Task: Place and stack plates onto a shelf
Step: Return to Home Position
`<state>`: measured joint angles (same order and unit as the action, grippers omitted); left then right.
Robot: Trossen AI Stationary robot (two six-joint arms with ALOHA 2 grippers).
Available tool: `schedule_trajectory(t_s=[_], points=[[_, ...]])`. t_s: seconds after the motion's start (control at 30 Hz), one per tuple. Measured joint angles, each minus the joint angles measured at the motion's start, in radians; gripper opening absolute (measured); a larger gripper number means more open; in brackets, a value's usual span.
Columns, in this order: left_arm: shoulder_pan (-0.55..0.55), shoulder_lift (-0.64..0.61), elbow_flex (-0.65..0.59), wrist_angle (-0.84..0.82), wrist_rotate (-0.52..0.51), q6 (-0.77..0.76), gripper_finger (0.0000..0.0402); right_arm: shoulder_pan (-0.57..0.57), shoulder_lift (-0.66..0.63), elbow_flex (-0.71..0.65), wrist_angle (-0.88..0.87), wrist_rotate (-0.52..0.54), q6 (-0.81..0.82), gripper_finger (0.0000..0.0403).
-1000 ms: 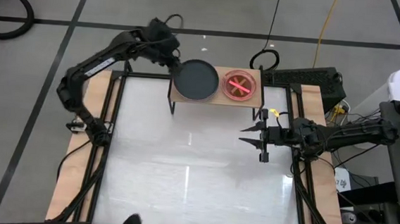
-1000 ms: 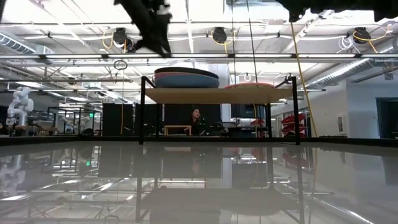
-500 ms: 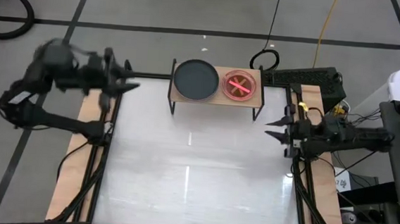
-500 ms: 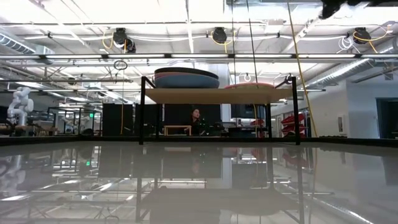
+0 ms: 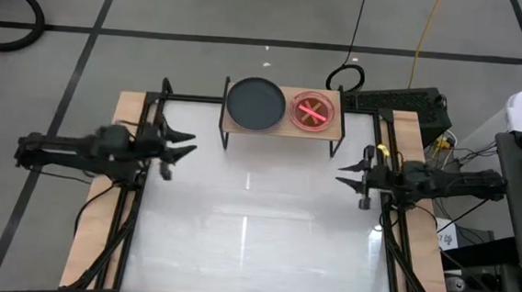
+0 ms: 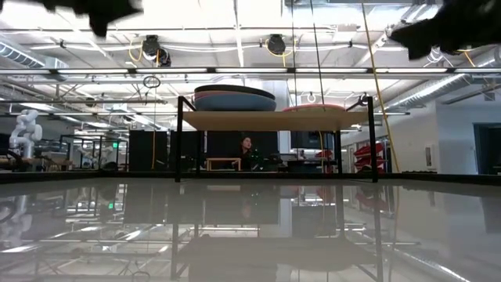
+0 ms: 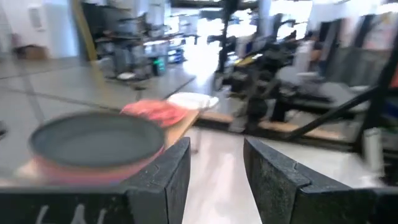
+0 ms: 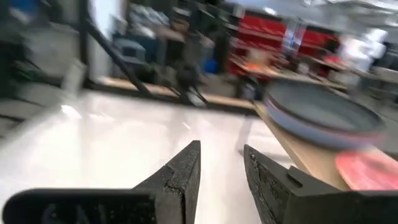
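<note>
My left gripper [image 5: 184, 146] hangs at the left side, pointing right, fingers parted and empty. My right gripper [image 5: 351, 171] faces it from the right side, fingers likewise parted and empty.

grey taped floor [image 5: 206, 9]; bright ceiling lights [image 6: 236, 23] overhead

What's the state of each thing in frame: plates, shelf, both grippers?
black plate: tops the left stack
pink plate: on shelf, right end
shelf: standing, plates at both ends
left gripper: fingers open, empty, left table edge
right gripper: fingers open, empty, right table edge
</note>
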<state>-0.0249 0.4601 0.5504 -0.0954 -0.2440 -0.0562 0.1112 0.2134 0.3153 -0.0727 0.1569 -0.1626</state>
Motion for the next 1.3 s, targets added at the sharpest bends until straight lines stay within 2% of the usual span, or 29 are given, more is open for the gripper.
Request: schedule_trajectory(t_s=[0.1, 0.2, 0.43, 0.47, 0.6, 0.7, 1.0, 1.3], points=[[0.015, -0.018, -0.154, 0.144, -0.037, -0.001, 0.0154, 0.0, 0.001, -0.066, 0.038, 0.12, -0.01, 0.0105], [0.02, -0.018, -0.28, 0.297, -0.025, -0.001, 0.0154, 0.0, 0.0, -0.136, 0.14, 0.183, -0.025, 0.0105], [0.02, -0.022, -0.526, 0.646, -0.021, 0.013, 0.0154, 0.0, 0.002, -0.287, 0.37, 0.186, -0.099, 0.0105], [0.021, -0.022, -0.54, 0.658, -0.023, 0.013, 0.0154, 0.0, 0.001, -0.295, 0.393, 0.187, -0.105, 0.0105], [0.029, -0.022, -0.541, 0.616, -0.037, -0.008, 0.0153, -0.001, 0.005, -0.295, 0.372, 0.188, -0.1, 0.0105], [0.031, -0.021, -0.541, 0.591, -0.038, 0.0, 0.0135, -0.001, 0.004, -0.296, 0.384, 0.189, -0.092, 0.0105], [0.031, -0.02, -0.541, 0.567, -0.027, 0.056, 0.0013, -0.001, 0.007, -0.298, 0.367, 0.19, -0.115, 0.0105], [0.031, -0.02, -0.541, 0.561, -0.029, 0.048, 0.0005, -0.001, 0.007, -0.299, 0.39, 0.189, -0.123, 0.0105]])
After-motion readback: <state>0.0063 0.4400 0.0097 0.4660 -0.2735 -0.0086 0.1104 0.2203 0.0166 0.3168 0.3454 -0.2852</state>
